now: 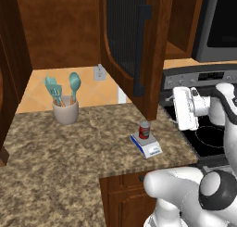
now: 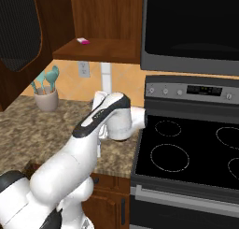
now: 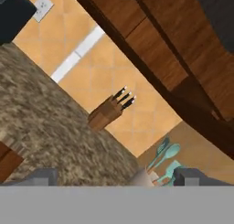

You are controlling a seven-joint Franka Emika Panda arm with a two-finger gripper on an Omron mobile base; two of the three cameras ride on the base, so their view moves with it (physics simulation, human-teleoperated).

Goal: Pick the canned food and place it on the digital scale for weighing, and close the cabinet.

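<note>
The can (image 1: 144, 129) stands upright on the scale (image 1: 146, 145) on the counter (image 1: 69, 152), below the open cabinet door (image 1: 132, 40). The gripper (image 3: 114, 176), fingers spread wide and empty, hangs to its right.

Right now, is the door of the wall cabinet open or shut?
Open. The cabinet door swings out over the counter, its handle turned toward the stove, and the cabinet's inner back wall is exposed.
</note>
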